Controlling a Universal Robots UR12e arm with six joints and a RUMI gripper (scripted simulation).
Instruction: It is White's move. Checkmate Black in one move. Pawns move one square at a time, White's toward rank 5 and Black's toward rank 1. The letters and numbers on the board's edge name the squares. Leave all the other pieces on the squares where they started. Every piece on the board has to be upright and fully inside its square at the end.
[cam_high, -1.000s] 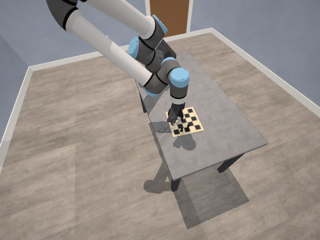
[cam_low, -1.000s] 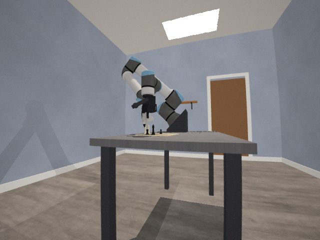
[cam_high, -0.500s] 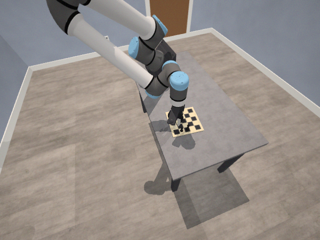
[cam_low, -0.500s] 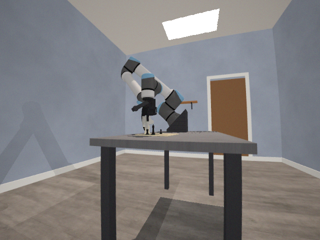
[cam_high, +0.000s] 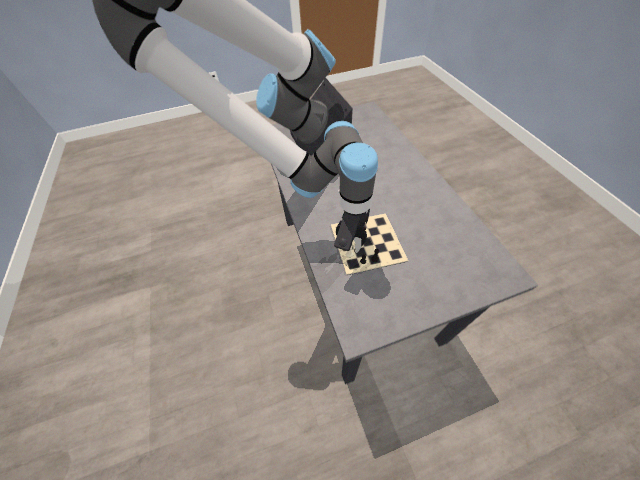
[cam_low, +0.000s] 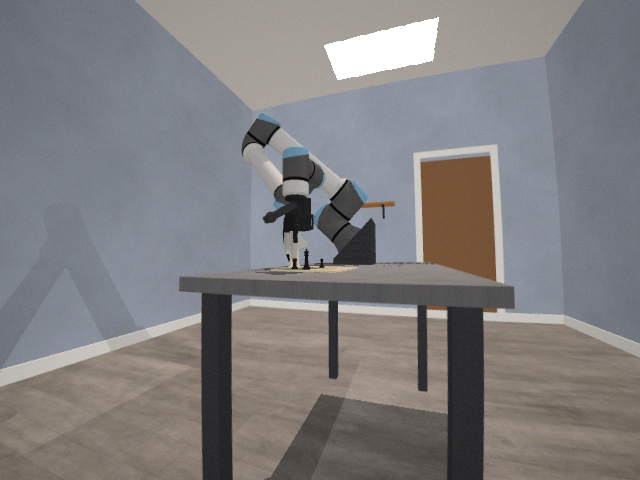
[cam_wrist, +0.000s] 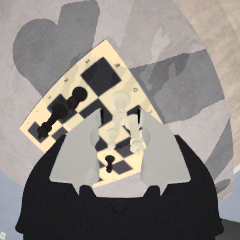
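Observation:
A small chessboard (cam_high: 369, 242) lies on the grey table near its left edge; it also shows in the wrist view (cam_wrist: 90, 110). My gripper (cam_wrist: 120, 109) hangs over the board's near-left part, fingers pointing down and a little apart, with nothing clamped between them. Below the gap stand a white pawn (cam_wrist: 112, 134), a taller white piece (cam_wrist: 136, 132) close to the right finger, and another white piece (cam_wrist: 119, 102) farther out. A black pawn (cam_wrist: 109, 161) stands nearest the palm. Two black pieces (cam_wrist: 52, 120) (cam_wrist: 77, 95) stand on the board's left side. In the exterior view the gripper (cam_low: 293, 253) is just above the pieces.
The grey table (cam_high: 413, 232) stands on dark legs over a wooden floor. The arm's dark base (cam_low: 356, 245) sits at the table's far end. The board lies close to the table's left edge.

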